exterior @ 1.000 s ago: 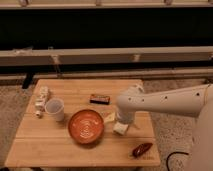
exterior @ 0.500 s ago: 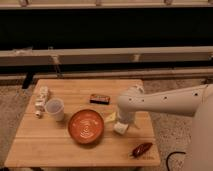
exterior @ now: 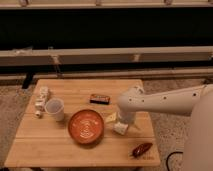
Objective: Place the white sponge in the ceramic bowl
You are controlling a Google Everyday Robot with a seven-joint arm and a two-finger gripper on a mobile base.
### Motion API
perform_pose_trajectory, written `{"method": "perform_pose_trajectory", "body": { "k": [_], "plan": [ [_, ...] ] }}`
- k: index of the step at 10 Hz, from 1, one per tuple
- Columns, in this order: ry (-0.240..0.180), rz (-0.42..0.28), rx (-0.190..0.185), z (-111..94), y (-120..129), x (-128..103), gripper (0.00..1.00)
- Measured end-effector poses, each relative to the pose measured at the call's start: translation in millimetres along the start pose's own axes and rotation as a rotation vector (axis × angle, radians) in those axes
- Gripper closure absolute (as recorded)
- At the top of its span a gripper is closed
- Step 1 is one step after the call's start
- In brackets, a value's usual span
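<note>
White hand at the end of the white arm, pointing down at the wooden bench, just right of the ceramic bowl. Fingers spread as wide as they go. Nothing pinched between them.

White sponge: a small pale block lying on the bench just below the hand's open fingers. Cannot tell whether a finger touches it. It is outside the bowl.

Ceramic bowl: orange-brown, round, shallow, pale rings inside. It stands near the front middle of the bench, upright, with nothing in it.

Arm: it comes in from the right edge of the view, runs left over the bench's right end, bends at a rounded elbow, then drops to the hand.

Further out:
- dark flat packet, behind the bowl, near the middle of the bench; its face cannot be read.
- white cup, upright, left of the bowl and apart from it.
- small white blocks, clustered just left of the cup, near the bench's left edge.
- red-brown oblong object, front right corner of the bench, well apart from the hand.

Behind the bench: a pale horizontal rail across a dark background.
</note>
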Motion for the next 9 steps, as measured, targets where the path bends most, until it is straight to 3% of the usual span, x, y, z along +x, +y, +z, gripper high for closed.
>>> {"method": "perform_pose_trajectory", "body": {
  "k": [9],
  "plan": [
    [0.001, 0.02, 0.0, 21, -7, -11, 0.0]
  ]
}}
